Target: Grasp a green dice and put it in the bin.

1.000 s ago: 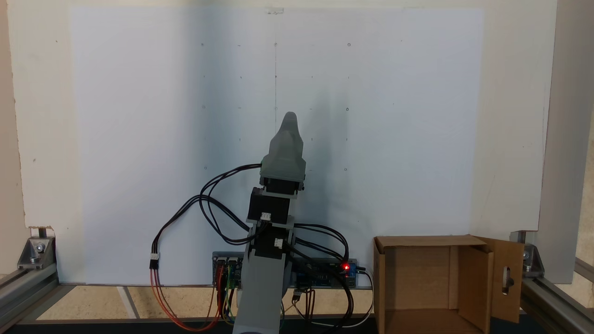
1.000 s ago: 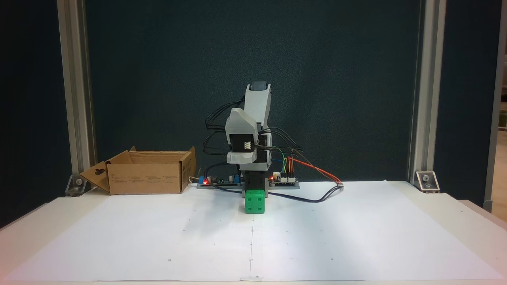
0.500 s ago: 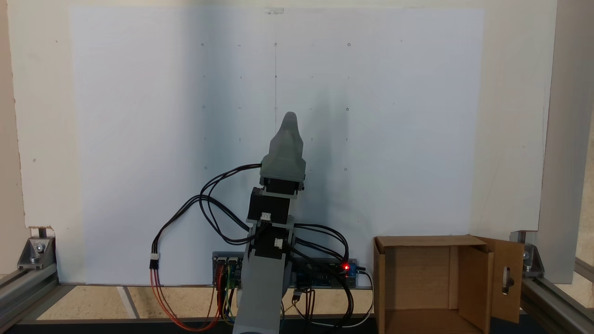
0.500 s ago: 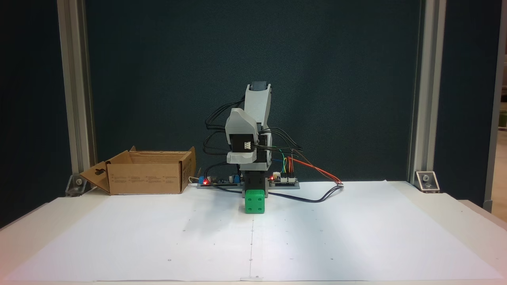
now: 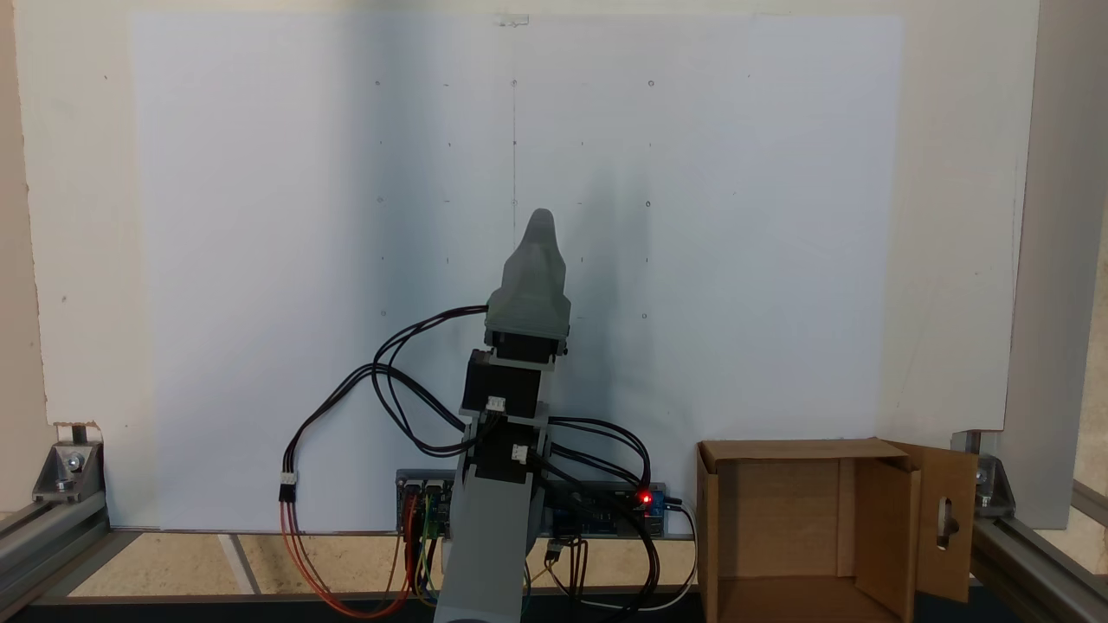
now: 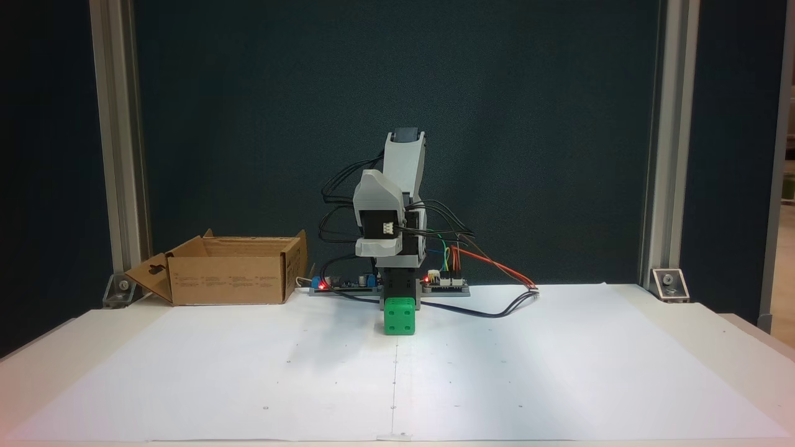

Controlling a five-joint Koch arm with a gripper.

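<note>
Above the paper sheet's [image 6: 248,360] centre line, the folded arm's gripper [image 5: 539,227] points over the sheet; whether its jaws are apart or together cannot be told. It holds nothing. Nothing of the task looks done: the green dice [image 6: 399,316] sits near the sheet's back edge, well apart from the cardboard bin [image 6: 231,277] at the back left corner.

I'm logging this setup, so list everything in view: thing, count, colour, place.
green dice: one, bright green, on the white paper in front of the arm's base.
bin: one, brown cardboard, open, left of the arm in this fixed view.
white paper: one sheet, white, covering the table.
circuit boards: two, beside the base, red lights lit.
frame posts: two, silver, at the rear corners.
gripper: one, grey, folded over the base.
</note>
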